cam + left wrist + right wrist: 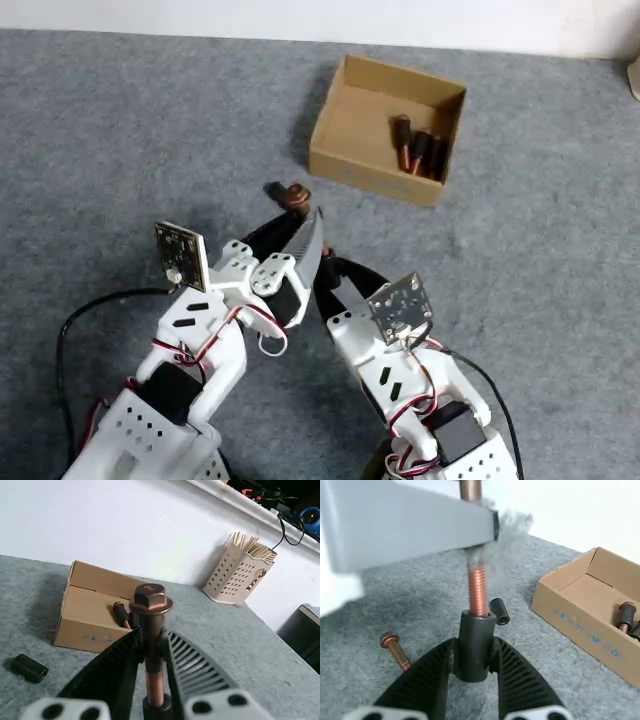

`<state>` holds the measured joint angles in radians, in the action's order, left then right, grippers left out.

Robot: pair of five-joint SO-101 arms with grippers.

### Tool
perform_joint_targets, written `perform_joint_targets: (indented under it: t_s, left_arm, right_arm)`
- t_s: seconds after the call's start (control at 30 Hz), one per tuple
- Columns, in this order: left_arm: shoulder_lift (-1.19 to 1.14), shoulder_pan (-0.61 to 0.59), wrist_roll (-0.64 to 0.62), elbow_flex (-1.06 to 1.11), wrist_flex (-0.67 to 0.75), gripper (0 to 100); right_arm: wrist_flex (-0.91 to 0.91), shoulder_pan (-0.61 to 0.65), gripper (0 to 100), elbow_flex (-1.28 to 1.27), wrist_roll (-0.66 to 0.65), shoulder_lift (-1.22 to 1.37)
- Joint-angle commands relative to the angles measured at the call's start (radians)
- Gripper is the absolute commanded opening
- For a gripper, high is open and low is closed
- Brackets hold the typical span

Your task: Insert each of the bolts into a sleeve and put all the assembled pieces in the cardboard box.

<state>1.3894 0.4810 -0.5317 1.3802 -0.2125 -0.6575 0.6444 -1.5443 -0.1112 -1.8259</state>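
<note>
Copper bolt is held in the air between the two arms, hex head at the free end, threaded end going into the mouth of the black sleeve. Bolt axis and sleeve bore are on one line, as far as both wrist views show. Some thread is visible between the fingers that hold the bolt and the sleeve, so I judge the bolt is only partly in.

The left gripper is closed narrow on the bolt shank, close under the head. The right gripper is closed on the sleeve, pinching it from both sides w/ the open mouth facing the bolt. So the sleeve lies straight along the bolt's long axis, at the thread side. The coming move, in my judgement, is a push along this same line, i.e. bolt into sleeve or sleeve over bolt. Any sideways offset or tilt btw. the two could jam the thread on the sleeve rim. How steep the pair stands to the tabletop I cannot tell exactly.

Farther out, one loose sleeve and one loose bolt lie on the tabletop, apart from each other, not yet joined. The cardboard box stands beyond the grippers, more on the right arm's side in the high view, w/ a few assembled pieces lying inside against one wall. The right arm looks nearer to it.
</note>
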Motion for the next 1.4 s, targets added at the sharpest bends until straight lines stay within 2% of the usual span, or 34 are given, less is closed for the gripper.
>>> perform_joint_targets:
  t_s: [0.0,0.47,0.77,0.97,1.1,1.23,1.37]
  left_arm:
    - [0.008,0.015,-0.008,-0.002,0.023,1]
    - [0.019,0.039,-0.046,-0.056,-0.239,1]
    - [0.019,0.033,-0.04,-0.054,-0.253,1]
    - [0.019,0.039,0.026,-0.053,-0.255,1]
    - [0.01,0.041,0.026,-0.05,-0.265,13]
    - [0.01,0.041,0.026,-0.076,-0.336,28]
    - [0.008,0.041,0.021,-0.11,-0.396,33]
  right_arm:
    - [0.004,0.007,0.4,0.053,-0.009,-0.013]
    - [-0.061,0.004,0.4,0.054,-0.078,-0.013]
    - [-0.061,0.001,0.4,0.054,-0.078,-0.013]
    - [-0.061,0.001,0.4,0.054,-0.078,-0.013]
    - [-0.059,-0.027,0.4,0.054,-0.075,-0.013]
    - [-0.056,-0.053,0.4,0.054,-0.074,-0.013]
    - [-0.056,-0.053,0.4,0.051,-0.074,-0.013]
